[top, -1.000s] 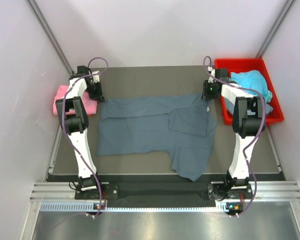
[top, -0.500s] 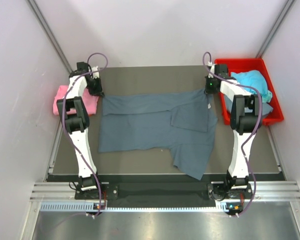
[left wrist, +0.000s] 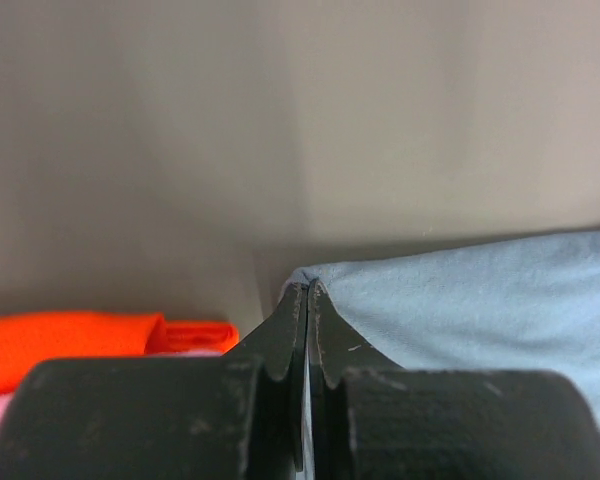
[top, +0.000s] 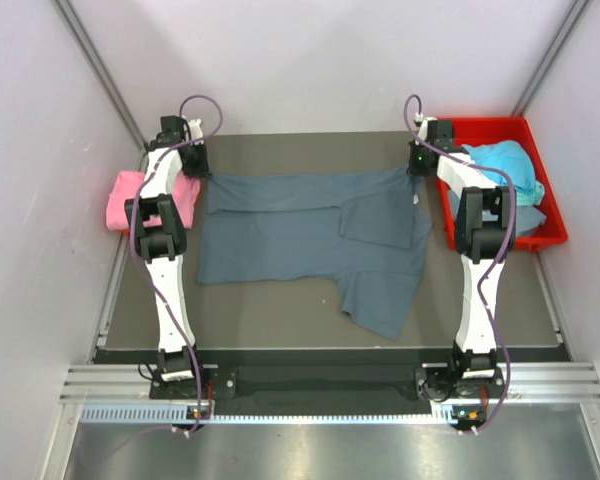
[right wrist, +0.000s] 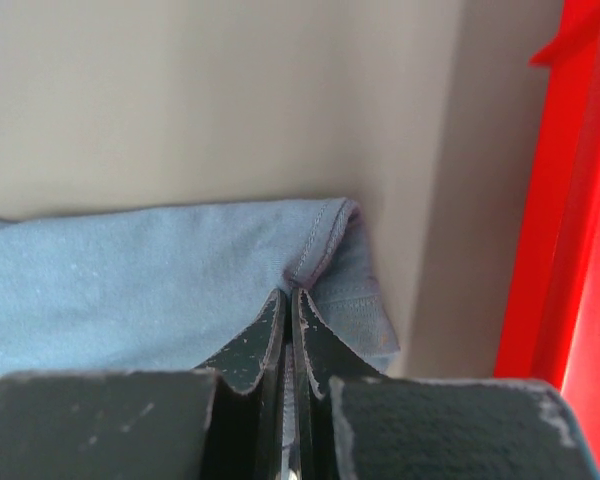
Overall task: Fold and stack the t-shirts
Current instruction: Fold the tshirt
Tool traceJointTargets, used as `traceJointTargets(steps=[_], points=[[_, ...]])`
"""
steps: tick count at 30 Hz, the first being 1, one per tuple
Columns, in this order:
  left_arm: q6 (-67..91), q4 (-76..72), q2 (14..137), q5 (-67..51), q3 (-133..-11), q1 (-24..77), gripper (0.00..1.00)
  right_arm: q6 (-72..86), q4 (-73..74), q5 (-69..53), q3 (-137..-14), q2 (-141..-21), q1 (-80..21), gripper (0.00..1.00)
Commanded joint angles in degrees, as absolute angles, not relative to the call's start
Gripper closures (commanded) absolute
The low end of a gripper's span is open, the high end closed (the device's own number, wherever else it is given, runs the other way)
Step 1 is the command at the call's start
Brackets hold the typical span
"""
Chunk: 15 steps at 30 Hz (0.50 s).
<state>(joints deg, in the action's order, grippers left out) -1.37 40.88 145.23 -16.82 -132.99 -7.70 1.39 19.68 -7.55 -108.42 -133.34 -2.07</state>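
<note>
Pulled farther back, the blue-grey t-shirt is pinched by left gripper and right gripper, between pink t-shirt and red bin.

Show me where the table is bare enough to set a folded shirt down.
Bare: the strip between the grey shirt and the back wall, and the near strip of table before the shirt's left half. Crowded: pink shirt at left, red bin at right.

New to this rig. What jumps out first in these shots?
A slate blue-grey cloth t-shirt lies spread across the middle of the table, its two far corners pinched by the shut left gripper and right gripper. A bright red plastic bin at the far right holds a crumpled turquoise t-shirt; a pink t-shirt sits at the left edge.
</note>
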Motion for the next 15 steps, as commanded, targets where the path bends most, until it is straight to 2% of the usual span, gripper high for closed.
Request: traceJointTargets(steps=[1, 6, 7, 8, 9, 10, 11, 13, 15], points=[[-1.6, 35.3, 146.1, -14.5, -137.0, -7.0, 1.0, 0.4, 15.6, -6.1, -113.0, -134.9, -1.8, 1.0], [-1.5, 34.5, 146.6, -13.1, -137.6, -6.5, 0.98, 0.5, 15.4, -5.0, -115.0, -135.8, -1.8, 0.98], [-1.5, 34.8, 146.3, -12.8, -137.8, -6.3, 0.93, 0.4, 15.4, -4.7, -115.0, -135.4, -1.9, 0.95], [-1.5, 35.1, 145.9, -12.5, -138.0, -6.2, 0.87, 0.4, 15.6, -4.8, -114.8, -134.2, -1.9, 0.79], [-1.8, 35.4, 144.3, -12.1, -138.2, -6.2, 0.78, -1.4, 15.6, -4.8, -114.1, -133.3, -1.9, 0.68], [-1.7, 36.4, 143.3, -12.0, -138.3, -6.2, 0.55, -1.8, 15.7, -4.5, -113.6, -132.2, -1.9, 0.6], [-1.5, 37.0, 140.4, -11.7, -138.2, -6.3, 0.48, -2.4, 15.6, -3.9, -112.9, -129.3, -1.9, 0.53], [-0.8, 38.4, 136.4, -10.8, -137.3, -6.2, 0.41, -4.0, 15.3, -1.9, -109.4, -125.6, -1.8, 0.5], [-0.3, 38.6, 128.8, -10.9, -132.9, -6.4, 0.38, -4.4, 15.6, -0.2, -105.1, -119.4, -1.8, 0.47]])
